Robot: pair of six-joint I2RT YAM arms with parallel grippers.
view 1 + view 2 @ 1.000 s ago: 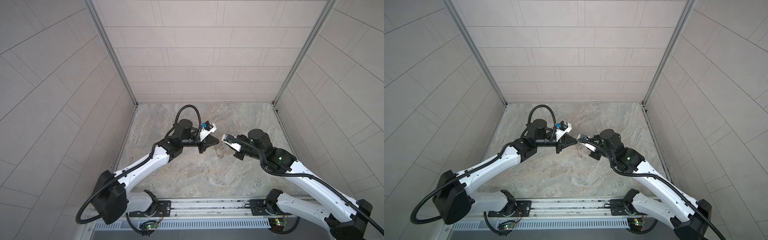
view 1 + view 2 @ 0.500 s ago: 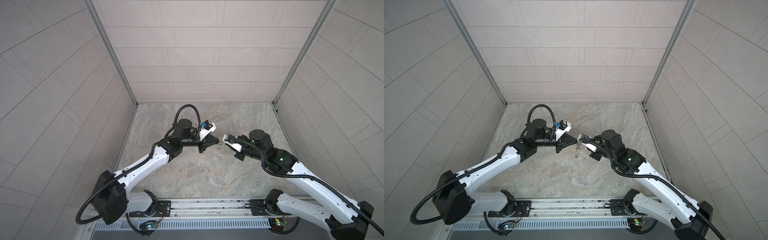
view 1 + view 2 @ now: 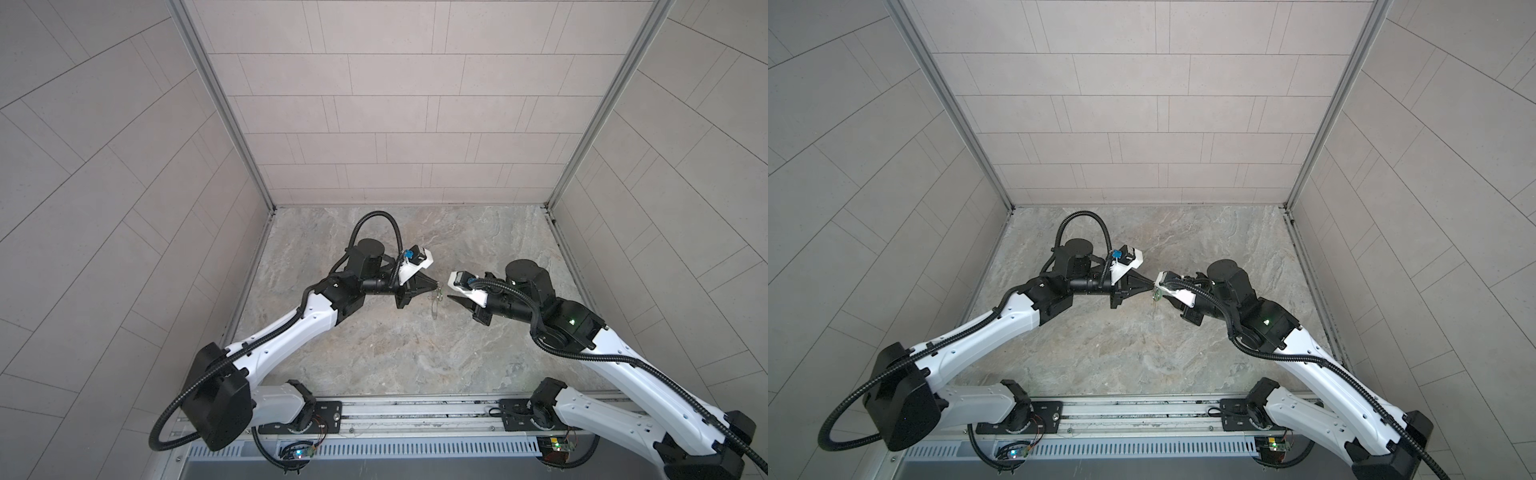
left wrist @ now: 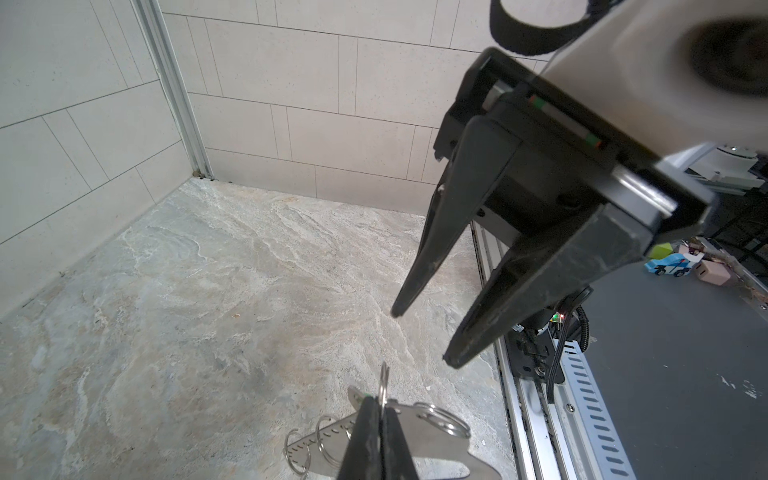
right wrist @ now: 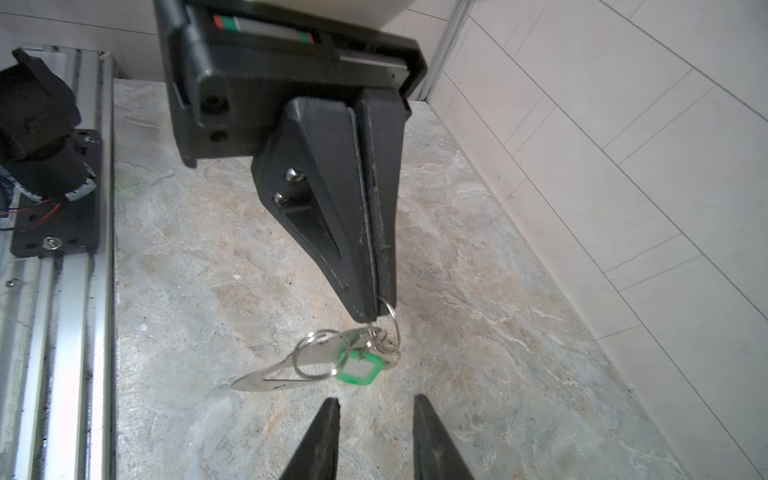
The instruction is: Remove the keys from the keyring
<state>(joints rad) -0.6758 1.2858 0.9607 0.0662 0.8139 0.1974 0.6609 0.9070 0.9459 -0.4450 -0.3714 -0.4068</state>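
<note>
While the left jaws pinch a wire loop (image 5: 389, 311) so the light, stiff keyring (image 5: 266, 379) hangs over the desk (image 5: 498, 332), I think the empty, part-open right jaws should grab the keys (image 5: 359, 370) by the flat green tag.

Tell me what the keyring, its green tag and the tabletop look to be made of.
Keyring: likely steel, brushed grey, with a dull sheen and thin flat edge. Green tag: probably moulded plastic, bright glossy frame around a pale insert. Tabletop: veined grey-beige stone look, matte; real stone or printed laminate cannot be told.
</note>
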